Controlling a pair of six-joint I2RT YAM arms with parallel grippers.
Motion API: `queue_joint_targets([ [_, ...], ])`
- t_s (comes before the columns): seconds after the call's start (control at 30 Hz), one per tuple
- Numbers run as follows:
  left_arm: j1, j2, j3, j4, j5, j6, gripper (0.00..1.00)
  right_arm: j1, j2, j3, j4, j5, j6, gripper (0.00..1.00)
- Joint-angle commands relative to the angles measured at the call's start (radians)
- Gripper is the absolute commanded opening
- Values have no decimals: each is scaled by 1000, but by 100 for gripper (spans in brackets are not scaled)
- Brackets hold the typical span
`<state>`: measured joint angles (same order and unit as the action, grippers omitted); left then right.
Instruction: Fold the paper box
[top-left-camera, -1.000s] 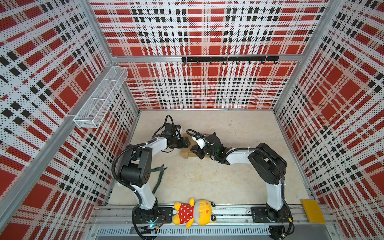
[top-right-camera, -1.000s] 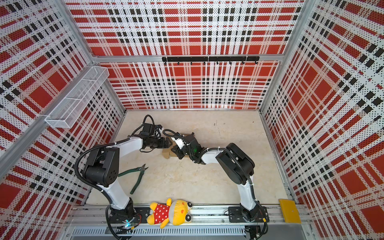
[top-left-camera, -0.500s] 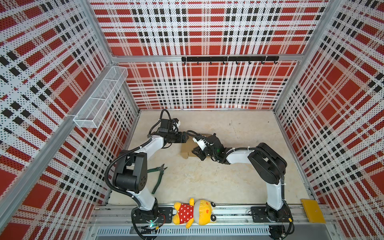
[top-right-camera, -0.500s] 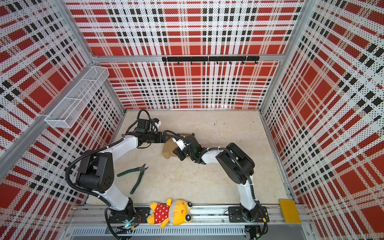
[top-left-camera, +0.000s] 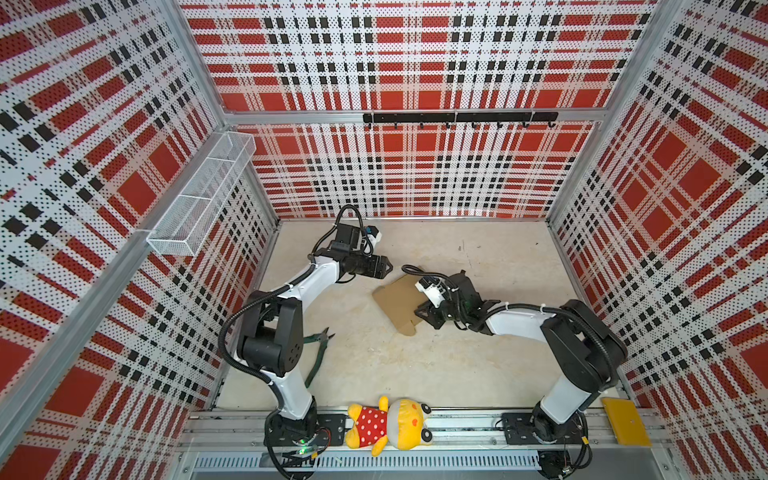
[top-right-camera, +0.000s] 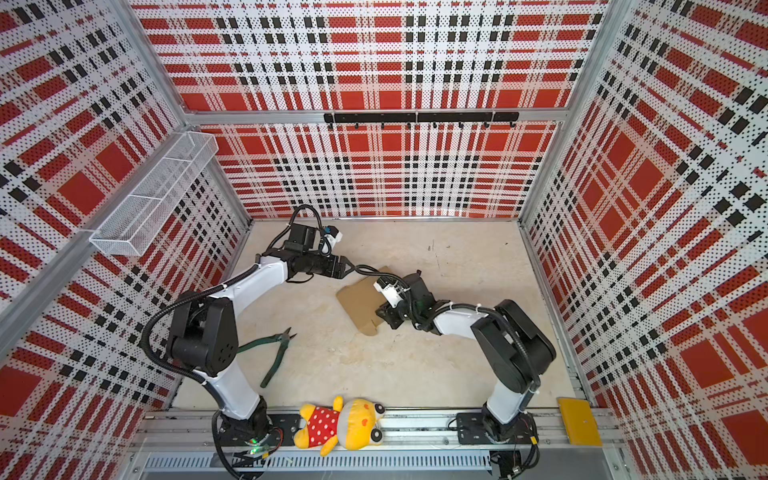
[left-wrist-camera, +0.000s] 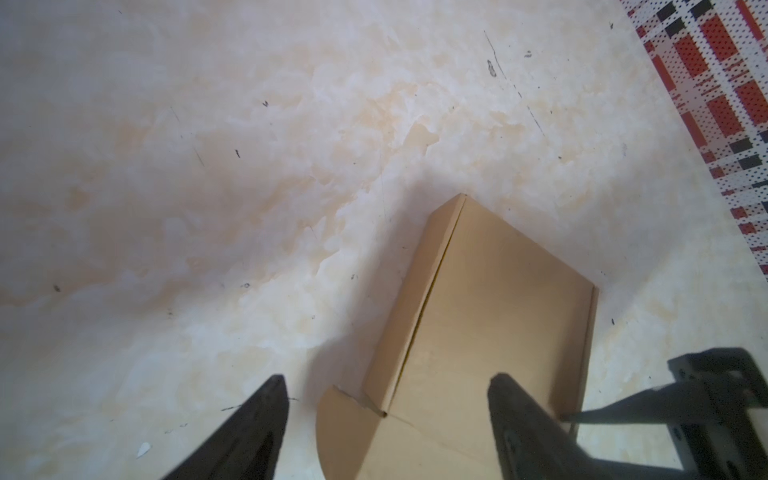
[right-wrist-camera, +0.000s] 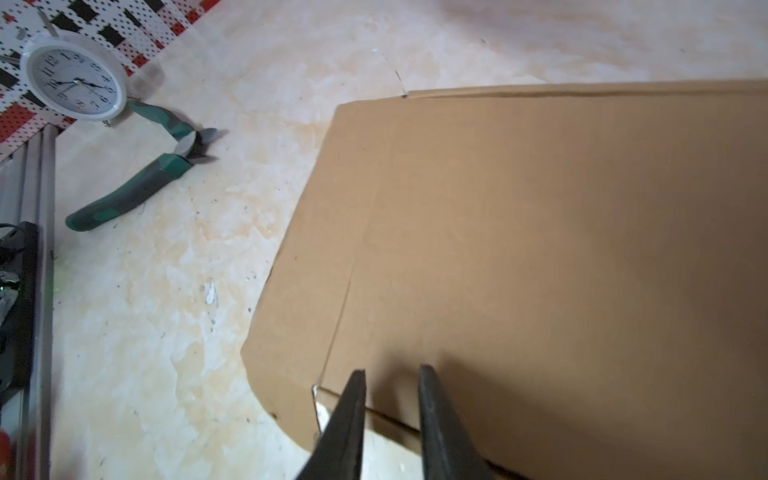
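While your right fingers (right-wrist-camera: 351, 419), nearly closed, rest at the edge of the box (top-left-camera: 397, 301) midway across the desk (top-left-camera: 478, 365), seemingly steadying it (a pinch can't be confirmed), your left fingers (left-wrist-camera: 259, 424) hang spread and empty nearby, ready for a flap.

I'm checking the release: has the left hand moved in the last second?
Yes. In a top view the left hand has drawn away from the paper box, shifting toward the back wall and farther from the green pliers.
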<state>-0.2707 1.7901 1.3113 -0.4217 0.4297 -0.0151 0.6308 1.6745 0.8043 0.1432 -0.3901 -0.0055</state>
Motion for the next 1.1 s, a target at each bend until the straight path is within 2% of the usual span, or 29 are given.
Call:
queue_joint_targets([
  [0.0,-25,38,19,-57,47,28,76,-14,-66,-14,-96,34,-69,28],
  [0.27,-25,86,18,-54,91,21,66,-40,-182,-3,-182,117,-205,37],
  [0.47,-17,123,10,-29,139,-12,63,-57,-241,-14,-196,183,-295,45],
  [0.6,-25,124,6,-24,156,3,60,-56,-284,-44,-191,218,-396,55],
  [0.8,-25,137,10,-27,165,-7,53,-56,-348,-104,-165,323,-632,71],
  [0.93,-17,160,10,-12,193,-21,52,-57,-386,-202,6,355,-764,90],
  [1.07,-6,168,10,-1,244,-27,51,-56,-356,-204,43,369,-832,94],
])
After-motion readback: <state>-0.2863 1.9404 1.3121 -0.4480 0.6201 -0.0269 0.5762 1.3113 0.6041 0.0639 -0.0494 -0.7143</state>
